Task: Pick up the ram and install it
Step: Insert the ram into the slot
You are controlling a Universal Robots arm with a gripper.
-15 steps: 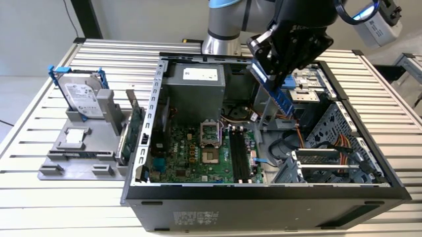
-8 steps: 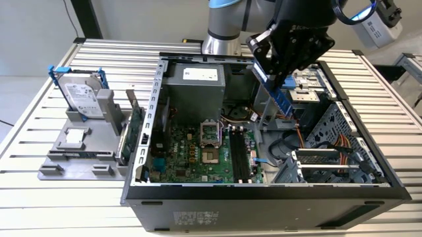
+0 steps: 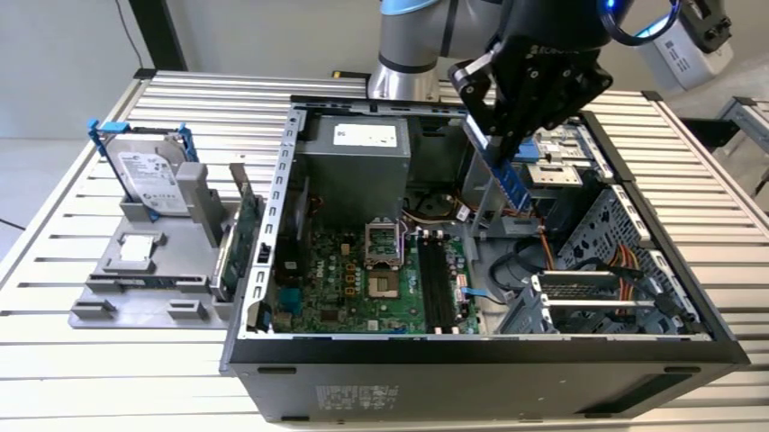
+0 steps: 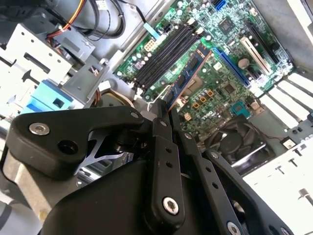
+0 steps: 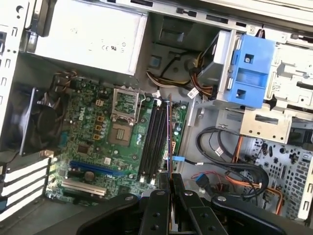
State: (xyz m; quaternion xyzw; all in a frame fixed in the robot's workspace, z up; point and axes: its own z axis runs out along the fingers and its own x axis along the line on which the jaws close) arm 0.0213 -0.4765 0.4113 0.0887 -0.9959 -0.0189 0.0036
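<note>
Black finger linkages of the gripper (image 4: 165, 115) crowd the foreground in both wrist views, their tips clenched around the middle of the ram (image 4: 188, 73). From that grasp the blue stick reaches out over the motherboard (image 4: 230, 54), with its small dark chips showing. In the first wrist view it appears edge-on as a thin line running alongside the black memory slots (image 5: 154, 142).

In the exterior view the ram hangs tilted from the gripper, inside the open top of the computer case (image 3: 481, 360), its lower end above the board and up from the slots. Near it are the grey power supply (image 3: 355, 157), the bare CPU socket (image 3: 378, 247) and a blue drive bracket (image 5: 252, 66). A black fan (image 5: 41, 122) sits at the board's far edge.

Outside the case, toward the exterior view's left, a grey stand (image 3: 144, 270) on the slatted metal table (image 3: 72, 360) holds a hard drive (image 3: 150, 180) in a blue frame and an upright green expansion card (image 3: 247, 229).
</note>
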